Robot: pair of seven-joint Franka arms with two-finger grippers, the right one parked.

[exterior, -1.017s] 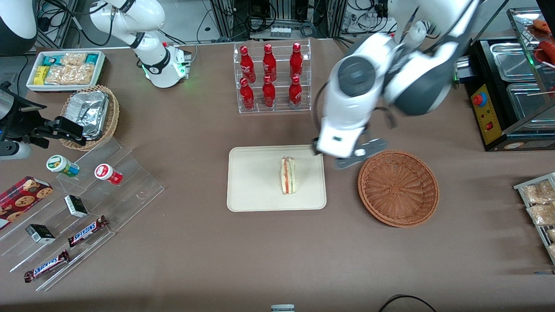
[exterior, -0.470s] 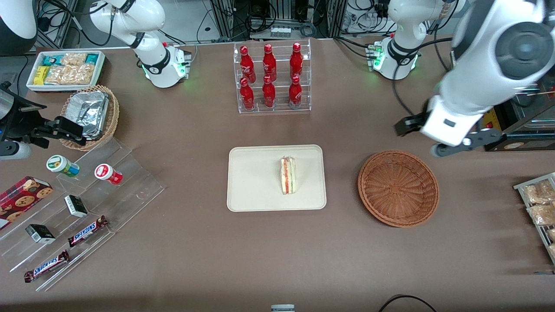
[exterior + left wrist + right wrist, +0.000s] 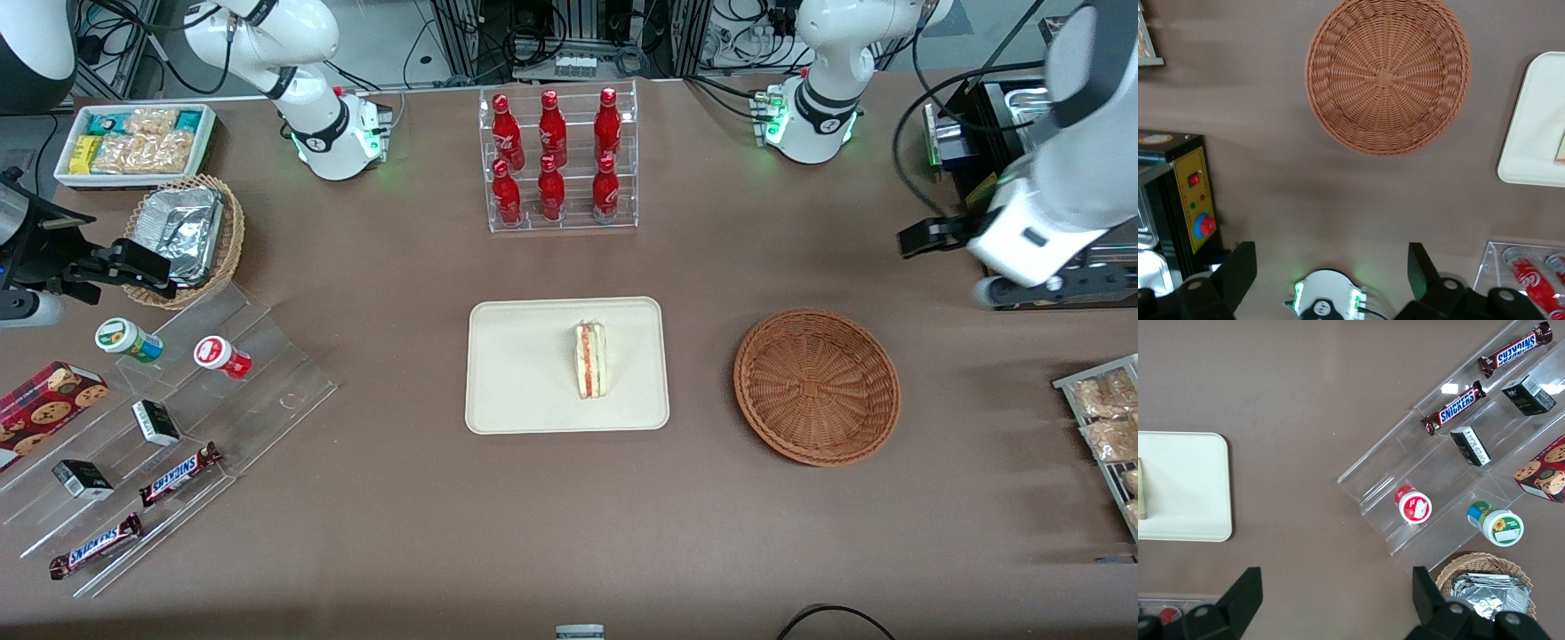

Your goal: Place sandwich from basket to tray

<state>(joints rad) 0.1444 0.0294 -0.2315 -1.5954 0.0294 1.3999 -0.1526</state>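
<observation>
The sandwich (image 3: pixel 590 359), a white wedge with red-orange and green filling, lies on the cream tray (image 3: pixel 516 373) at the table's middle. The reddish-brown wicker basket (image 3: pixel 816 385) sits beside the tray toward the working arm's end, with nothing in it; it also shows in the left wrist view (image 3: pixel 1387 73). My left gripper (image 3: pixel 956 258) hangs high above the table, farther from the front camera than the basket and close to the black machine. Its fingers (image 3: pixel 1238 272) stand wide apart with nothing between them. A corner of the tray (image 3: pixel 1538 127) shows in the left wrist view.
A clear rack of red bottles (image 3: pixel 556 160) stands farther from the front camera than the tray. A black machine with metal pans (image 3: pixel 1040 178) and a rack of bagged snacks (image 3: pixel 1107 418) sit at the working arm's end. Snack shelves (image 3: pixel 151 427) lie toward the parked arm's end.
My left arm has swung away from the tray's edge, over the basket, toward the black machine at the working arm's end, rising. The sandwich stays on the tray.
</observation>
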